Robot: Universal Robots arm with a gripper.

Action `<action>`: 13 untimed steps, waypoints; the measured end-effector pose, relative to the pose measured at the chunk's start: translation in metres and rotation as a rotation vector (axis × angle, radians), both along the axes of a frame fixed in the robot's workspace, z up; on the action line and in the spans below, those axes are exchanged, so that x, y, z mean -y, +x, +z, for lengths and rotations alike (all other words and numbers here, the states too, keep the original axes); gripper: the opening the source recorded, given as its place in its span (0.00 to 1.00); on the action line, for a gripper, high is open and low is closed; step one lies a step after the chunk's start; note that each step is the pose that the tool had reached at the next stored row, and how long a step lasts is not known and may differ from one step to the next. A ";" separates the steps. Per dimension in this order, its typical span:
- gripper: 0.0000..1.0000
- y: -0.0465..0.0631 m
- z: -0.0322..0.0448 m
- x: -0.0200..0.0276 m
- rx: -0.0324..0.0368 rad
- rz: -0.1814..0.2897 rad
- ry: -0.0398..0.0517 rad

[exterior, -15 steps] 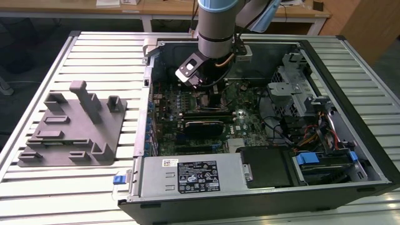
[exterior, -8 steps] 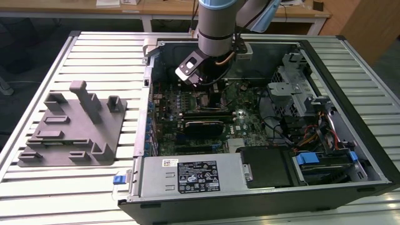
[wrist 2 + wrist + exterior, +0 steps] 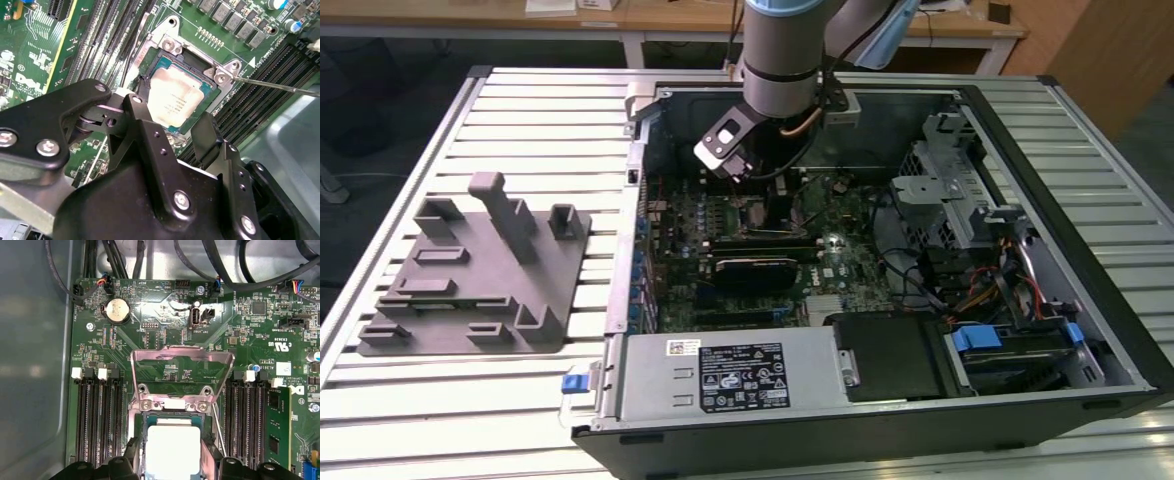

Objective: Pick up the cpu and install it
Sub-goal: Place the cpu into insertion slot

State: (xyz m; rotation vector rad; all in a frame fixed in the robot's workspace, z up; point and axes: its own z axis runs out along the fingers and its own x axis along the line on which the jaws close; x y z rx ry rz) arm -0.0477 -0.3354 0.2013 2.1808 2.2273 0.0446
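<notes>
Open computer case (image 3: 881, 425), lying on a slatted table (image 3: 520, 110), contains the motherboard (image 3: 841, 260). The board's socket (image 3: 165, 60), load plate (image 3: 182, 351) raised, contains the cpu (image 3: 177, 97), lying flat. Gripper (image 3: 172, 102) close above, fingers (image 3: 207, 132) spread apart, one on either side of the cpu.
</notes>
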 end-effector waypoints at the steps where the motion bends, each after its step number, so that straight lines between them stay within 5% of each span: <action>1: 0.60 0.000 0.0001 0.0000 -0.0001 0.000 -0.0001; 5: 0.59 0.000 0.0002 0.0000 -0.0001 0.000 -0.0002; 13: 0.23 0.000 0.0005 0.0000 -0.0001 0.000 -0.0002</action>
